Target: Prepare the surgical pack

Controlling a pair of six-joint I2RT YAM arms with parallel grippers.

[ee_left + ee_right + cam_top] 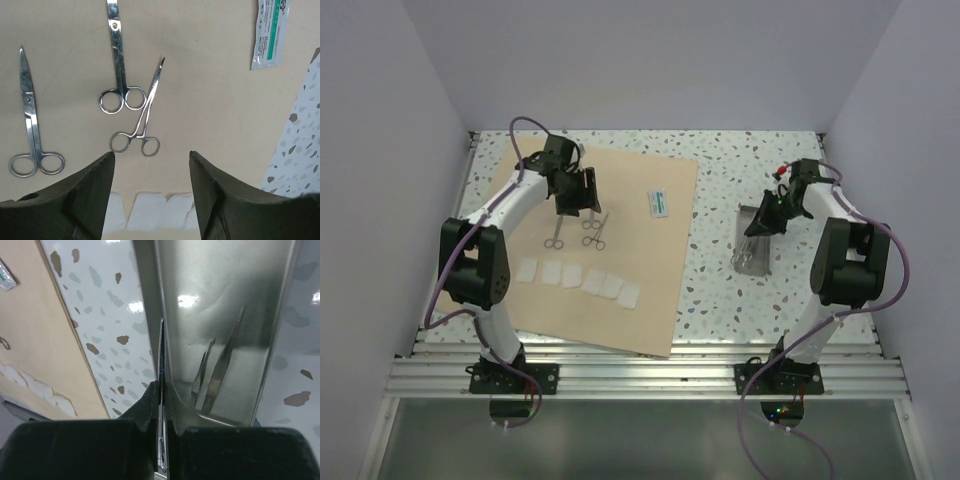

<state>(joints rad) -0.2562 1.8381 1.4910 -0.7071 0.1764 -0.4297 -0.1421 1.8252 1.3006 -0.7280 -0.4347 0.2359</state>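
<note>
**A:** Three tools lie on the tan sheet (640,300). In the left wrist view, one pair of scissors (32,125) is at nine o'clock, a second pair (119,65) at twelve, and the curved forceps (142,120) are in the middle. The left gripper (151,162) hangs over them, jaws apart and empty.

**B:** And the right gripper (161,390)?

**A:** It is clamped on a thin steel tool (161,350) over the tray (225,290), at three o'clock on the table. Two pointed tools (220,370) already lie inside.

**B:** Gauze?

**A:** Six or so squares (570,276) sit in a row at seven o'clock on the sheet. A packet (658,203) is at one o'clock.

**B:** Progress?

**A:** Early, I'd judge. The tray is barely loaded and stands off the sheet, and no folding has begun.
</note>
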